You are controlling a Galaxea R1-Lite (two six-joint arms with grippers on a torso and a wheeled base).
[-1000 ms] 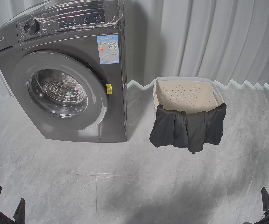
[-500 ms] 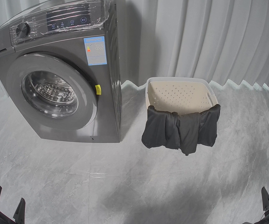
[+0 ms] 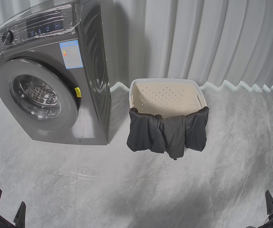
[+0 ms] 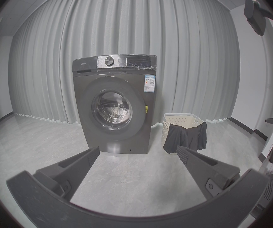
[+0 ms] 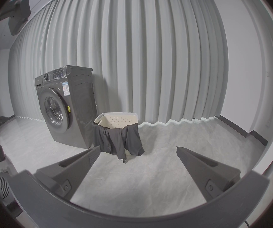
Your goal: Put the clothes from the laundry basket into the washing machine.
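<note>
Head camera: mounted high, facing forward and down. The washing machine [image 3: 48,79] stands left and the laundry basket [image 3: 168,95] centre, both at middle distance across the floor [image 3: 136,181].

Left wrist camera: low and level, looking out through the wide-spread left gripper [image 4: 137,149], almost square onto the machine's door.

Right wrist camera: low and level, looking through the wide-spread right gripper [image 5: 138,149], oblique to the machine's side, basket ahead.

Shared by all three: machine, basket, draped dark garment [image 3: 166,133], curtain [image 3: 190,32], floor.
</note>
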